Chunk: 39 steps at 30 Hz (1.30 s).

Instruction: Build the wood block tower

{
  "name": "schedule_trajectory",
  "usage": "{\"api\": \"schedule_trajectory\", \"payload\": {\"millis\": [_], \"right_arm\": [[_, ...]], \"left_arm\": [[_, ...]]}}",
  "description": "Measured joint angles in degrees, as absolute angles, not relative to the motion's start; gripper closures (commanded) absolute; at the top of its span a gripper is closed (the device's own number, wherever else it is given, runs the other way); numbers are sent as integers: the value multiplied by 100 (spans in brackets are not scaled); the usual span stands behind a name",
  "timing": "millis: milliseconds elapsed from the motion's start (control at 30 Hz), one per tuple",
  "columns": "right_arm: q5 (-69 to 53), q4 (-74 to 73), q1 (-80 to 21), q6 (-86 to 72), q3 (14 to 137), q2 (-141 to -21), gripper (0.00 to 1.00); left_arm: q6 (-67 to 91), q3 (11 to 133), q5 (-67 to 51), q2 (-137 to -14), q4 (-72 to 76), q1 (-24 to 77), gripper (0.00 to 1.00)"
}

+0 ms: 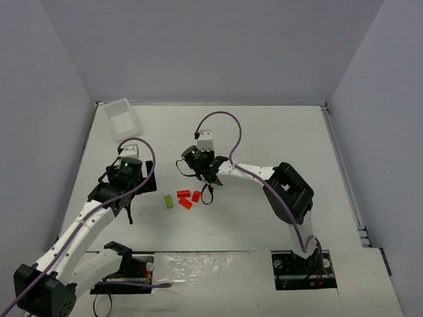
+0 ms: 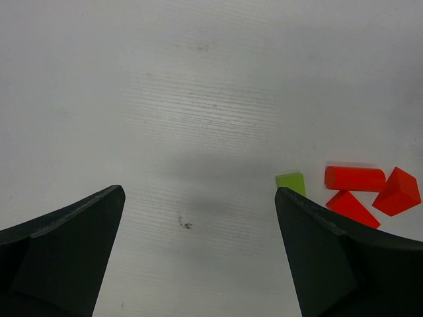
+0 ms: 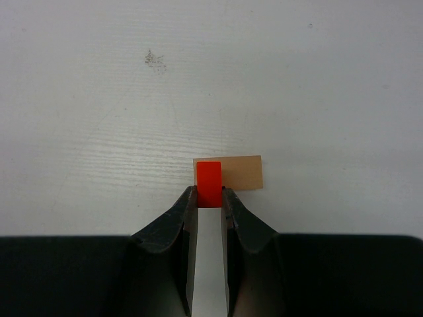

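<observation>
Four red pieces: a red cylinder (image 2: 354, 178), a red triangular block (image 2: 352, 208), a red angular block (image 2: 396, 191), a small red block (image 3: 209, 183); one lime-green block (image 2: 291, 183); one tan block (image 3: 241, 172); one clear tray (image 1: 120, 117).

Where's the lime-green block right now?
In the top view, the lime-green block lies on the table just left of three loose red blocks.

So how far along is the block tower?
Barely started. Done: only the tan block lies out as a base. In hand: the right gripper is shut on a red block right at the tan one; whether it touches is unclear. To do: the green block, red cylinder, red wedge and another red piece lie loose on the table; the left gripper is open and empty.
</observation>
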<state>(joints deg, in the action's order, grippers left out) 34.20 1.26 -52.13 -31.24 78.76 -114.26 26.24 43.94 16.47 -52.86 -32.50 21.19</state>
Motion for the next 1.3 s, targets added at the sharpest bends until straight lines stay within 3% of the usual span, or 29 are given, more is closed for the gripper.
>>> {"api": "schedule_trajectory", "payload": {"millis": [1300], "right_arm": [[3601,154,-5218,-3166,7972,-11544,93]], "left_arm": [[2622,4394,1527,-5286,-3208,2119,3]]}}
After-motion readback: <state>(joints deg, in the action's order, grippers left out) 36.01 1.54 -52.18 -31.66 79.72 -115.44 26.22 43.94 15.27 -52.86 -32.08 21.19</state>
